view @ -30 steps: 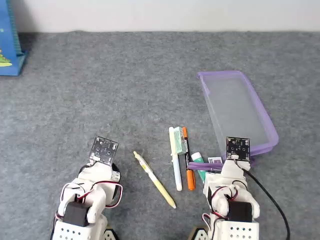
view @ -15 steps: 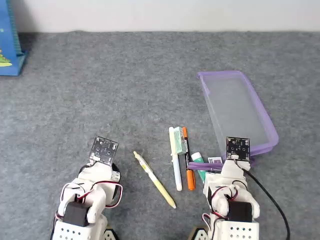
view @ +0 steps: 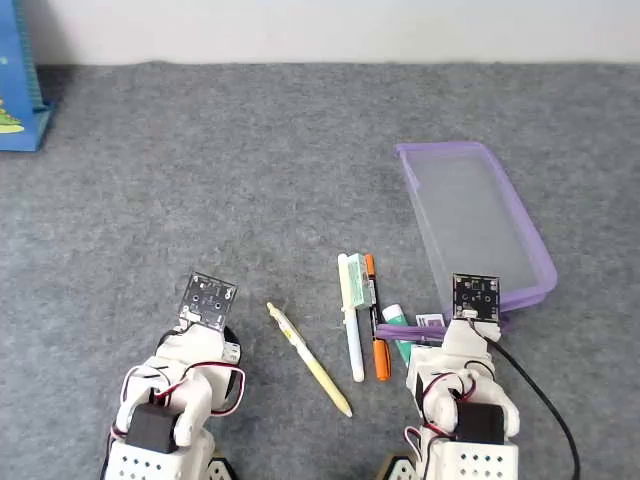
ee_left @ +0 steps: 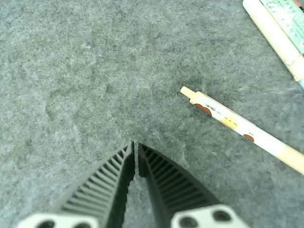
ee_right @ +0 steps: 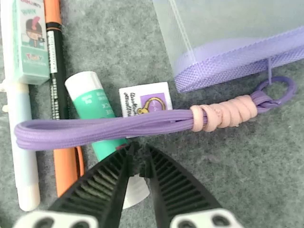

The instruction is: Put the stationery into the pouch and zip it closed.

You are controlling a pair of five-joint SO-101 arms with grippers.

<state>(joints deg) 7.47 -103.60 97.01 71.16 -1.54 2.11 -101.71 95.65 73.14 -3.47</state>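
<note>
Since the pens [view: 352, 330] and glue stick [ee_right: 90, 102] lie loose on the counter [view: 200, 180] just left of the pouch [view: 475, 215], whose strap [ee_right: 104, 126] trails across the glue stick, the left fingers [ee_left: 133, 151] and right fingers [ee_right: 135, 153] sit clenched and empty at the near edge, nothing packed yet

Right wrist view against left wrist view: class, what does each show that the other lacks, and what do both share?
Right wrist: the pouch, its purple strap, a glue stick and an orange pen. Left wrist: a yellow patterned pen. Both: the white pen, grey felt, and shut fingers, the left fingers or right fingers.
</note>
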